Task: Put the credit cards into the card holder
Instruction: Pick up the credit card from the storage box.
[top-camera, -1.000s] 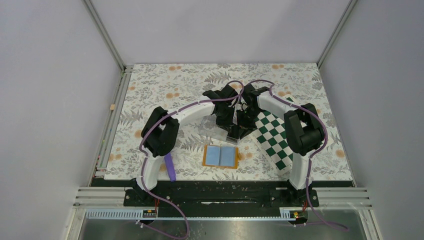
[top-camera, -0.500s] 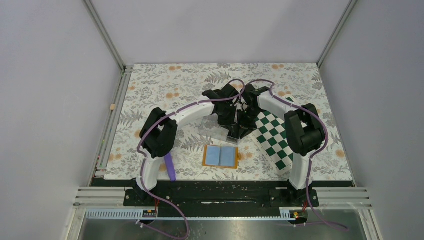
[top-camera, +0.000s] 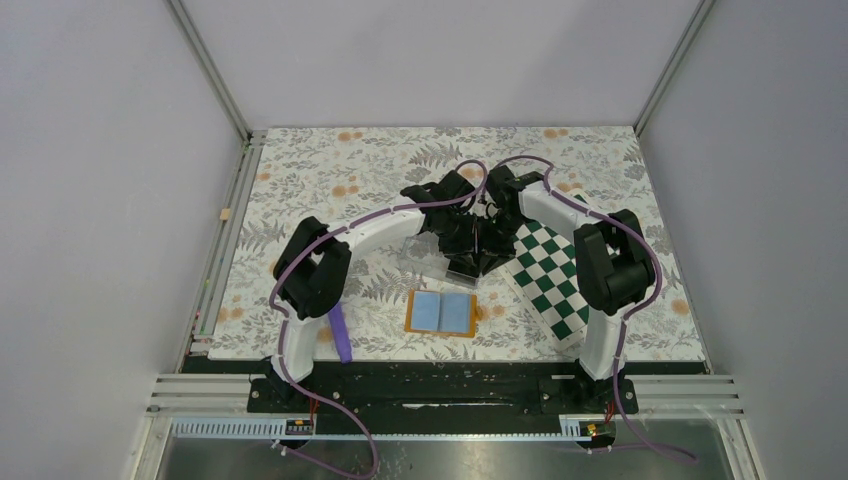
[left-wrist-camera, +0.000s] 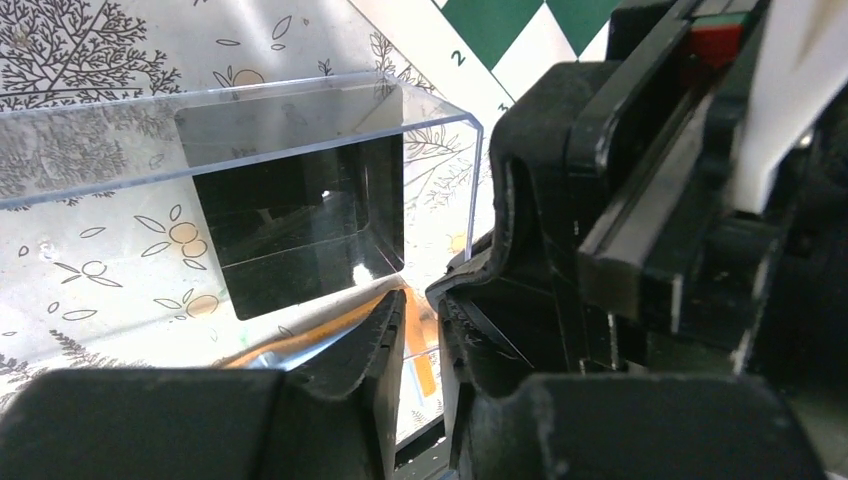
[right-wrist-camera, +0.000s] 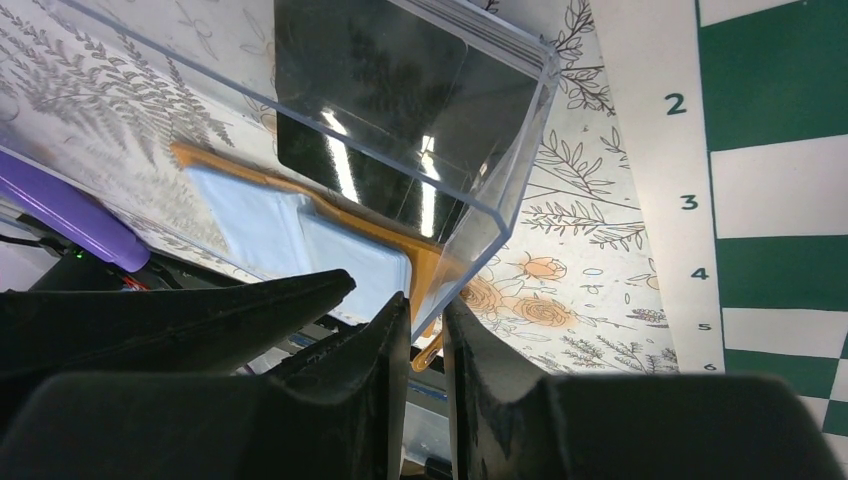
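Note:
The orange card holder (top-camera: 441, 313) lies open on the table, its light blue lining up. It also shows in the right wrist view (right-wrist-camera: 300, 235), below the box. A clear plastic box (top-camera: 428, 252) rests on the table behind the card holder. Dark credit cards (left-wrist-camera: 300, 230) lie inside it, also visible in the right wrist view (right-wrist-camera: 370, 100). My left gripper (left-wrist-camera: 422, 310) is slightly open at the box's thin wall near a corner. My right gripper (right-wrist-camera: 427, 310) is slightly open at the box's corner edge (right-wrist-camera: 490, 230). The two grippers (top-camera: 470, 245) meet side by side at the box.
A green and white chessboard mat (top-camera: 550, 275) lies to the right, under the right arm. A purple object (top-camera: 340, 333) lies near the table's front edge at the left. The tablecloth has a floral print.
Both grippers and the clear box have stayed in about the same place. The card holder has not moved.

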